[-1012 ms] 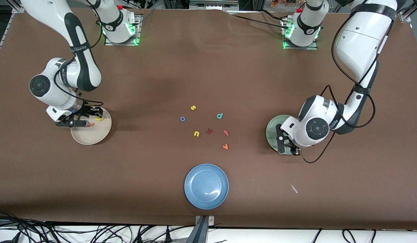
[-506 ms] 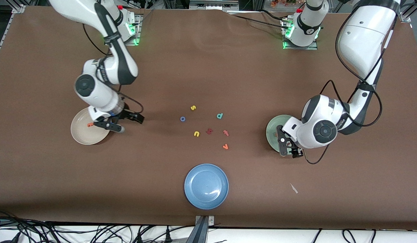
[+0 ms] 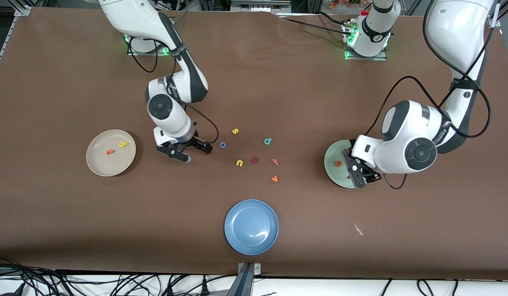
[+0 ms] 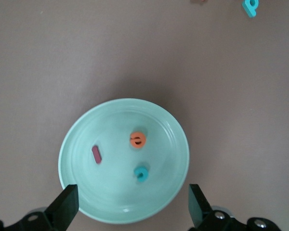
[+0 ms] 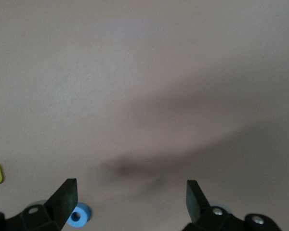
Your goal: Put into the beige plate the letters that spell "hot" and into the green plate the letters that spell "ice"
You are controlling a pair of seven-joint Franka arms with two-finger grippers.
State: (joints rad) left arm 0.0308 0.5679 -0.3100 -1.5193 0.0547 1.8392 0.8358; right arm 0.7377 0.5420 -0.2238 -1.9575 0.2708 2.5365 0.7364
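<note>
On the brown desk [image 3: 73, 213], the beige plate [image 3: 98, 166] at the right arm's end holds the yellow "h" [image 3: 122, 144] and orange "t" [image 3: 110, 152]. The green plate [image 3: 330, 164] at the left arm's end holds the orange "e" [image 4: 137, 139], teal "c" [image 4: 142, 173] and dark red "i" [image 4: 97, 154]. Over it hangs the left gripper [image 3: 363, 176], jaws apart and empty. The right gripper [image 3: 187, 151], jaws apart, hovers just beside the blue "o" [image 3: 222, 144]. It should centre over that ring and descend straight, clear of the yellow "s" [image 3: 235, 131].
</note>
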